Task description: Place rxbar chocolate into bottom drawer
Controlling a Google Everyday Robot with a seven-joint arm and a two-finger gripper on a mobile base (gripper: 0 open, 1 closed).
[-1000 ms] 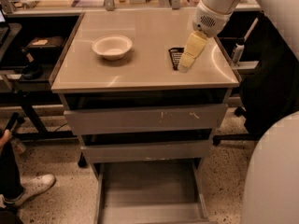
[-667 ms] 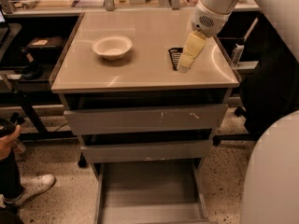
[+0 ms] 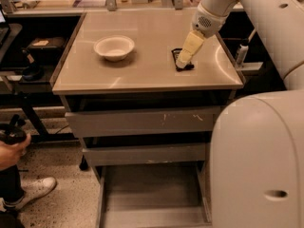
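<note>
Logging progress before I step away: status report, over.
Gripper at flat black-wrapped snack bar on tan cabinet top. Lowest grey metal drawer open, bar not inside. White bowl apart, path clear.

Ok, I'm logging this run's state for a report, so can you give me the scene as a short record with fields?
hand: above the right side of the tabletop, at the rxbar chocolate
rxbar chocolate: lying flat on the tabletop, right of the white bowl
white bowl: upright, left of centre
bottom drawer: pulled open, bar not in it
task status: bar not yet moved to the drawer
</note>
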